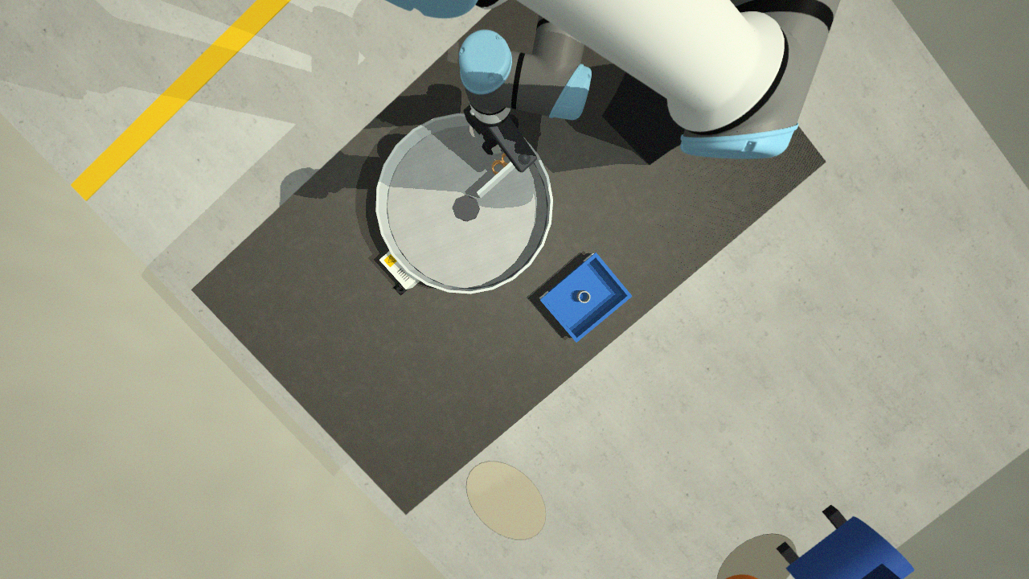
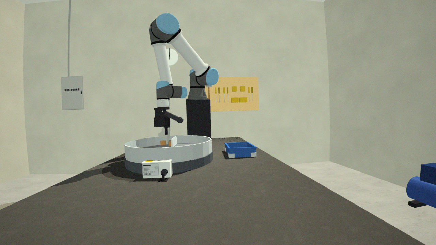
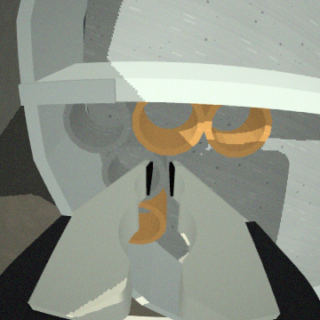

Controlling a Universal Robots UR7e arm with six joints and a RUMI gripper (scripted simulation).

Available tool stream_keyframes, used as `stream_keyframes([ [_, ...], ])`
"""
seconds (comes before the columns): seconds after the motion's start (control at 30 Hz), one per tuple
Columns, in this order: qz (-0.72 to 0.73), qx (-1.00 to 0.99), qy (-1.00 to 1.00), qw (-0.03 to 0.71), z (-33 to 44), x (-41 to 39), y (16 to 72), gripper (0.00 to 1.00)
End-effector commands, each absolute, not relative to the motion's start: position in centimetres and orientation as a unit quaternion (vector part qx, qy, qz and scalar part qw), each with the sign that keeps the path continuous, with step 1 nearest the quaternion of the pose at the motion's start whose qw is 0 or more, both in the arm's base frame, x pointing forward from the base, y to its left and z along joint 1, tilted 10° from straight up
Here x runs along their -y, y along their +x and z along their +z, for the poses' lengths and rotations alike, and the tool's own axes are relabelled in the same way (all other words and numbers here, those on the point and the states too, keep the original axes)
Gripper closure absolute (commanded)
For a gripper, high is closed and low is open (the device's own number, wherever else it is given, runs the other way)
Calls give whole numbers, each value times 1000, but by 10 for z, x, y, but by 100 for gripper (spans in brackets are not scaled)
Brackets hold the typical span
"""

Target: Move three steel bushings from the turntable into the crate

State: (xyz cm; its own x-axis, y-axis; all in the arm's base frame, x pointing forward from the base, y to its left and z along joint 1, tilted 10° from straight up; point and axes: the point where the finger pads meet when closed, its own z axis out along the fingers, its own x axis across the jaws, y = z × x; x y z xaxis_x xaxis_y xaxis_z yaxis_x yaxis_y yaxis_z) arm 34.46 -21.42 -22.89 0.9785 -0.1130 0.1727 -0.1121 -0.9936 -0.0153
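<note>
Two pale grey, wedge-shaped fingers of the black gripper (image 1: 491, 148) (image 2: 167, 140) (image 3: 160, 178) stand nearly together, with nothing clamped between them. They point down inside the round turntable (image 1: 383, 215) (image 2: 170, 154) (image 3: 49, 178), over its far part in the exterior view.

In the wrist view, two orange ring-shaped bushings (image 3: 166, 148) (image 3: 236, 148) sit side by side, touching, just beyond the fingertips. A third orange bushing (image 3: 156, 222) shows through the opening between the fingers, partly hidden by the left one. To the left lies a wide grey metal bushing (image 3: 76, 138); near it, a smaller grey metal bushing (image 3: 108, 175) is partly covered by the left finger. Those two grey rings are probably steel, though shade makes the metal hard to judge.

A straight white bar (image 1: 494, 179) (image 2: 173, 141) (image 3: 213, 84) crosses part of the turntable, beside the orange pair. Right of the turntable in the exterior view, and apart from it, stands the rectangular blue crate (image 1: 603, 318) (image 2: 240, 151). One silvery ring-shaped bushing (image 1: 578, 296) is inside, around the middle of its floor. At the turntable's near side is a white box with a printed label (image 1: 397, 271) (image 2: 156, 169), all on the dark brown table top (image 1: 330, 345) (image 2: 213, 198). Farther back, the arm stands on a black pedestal (image 2: 198, 118).
</note>
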Motion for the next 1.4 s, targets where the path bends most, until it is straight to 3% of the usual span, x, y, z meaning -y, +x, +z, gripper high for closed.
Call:
stream_keyframes([
  [0.0,-87,-57,-995,2,-229,215,345,94],
  [0.43,-87,-57,-995,2,-229,215,345,94],
  [0.47,-87,-57,-995,2,-229,215,345,100],
  [1.37,-87,-57,-995,2,-229,215,345,100],
])
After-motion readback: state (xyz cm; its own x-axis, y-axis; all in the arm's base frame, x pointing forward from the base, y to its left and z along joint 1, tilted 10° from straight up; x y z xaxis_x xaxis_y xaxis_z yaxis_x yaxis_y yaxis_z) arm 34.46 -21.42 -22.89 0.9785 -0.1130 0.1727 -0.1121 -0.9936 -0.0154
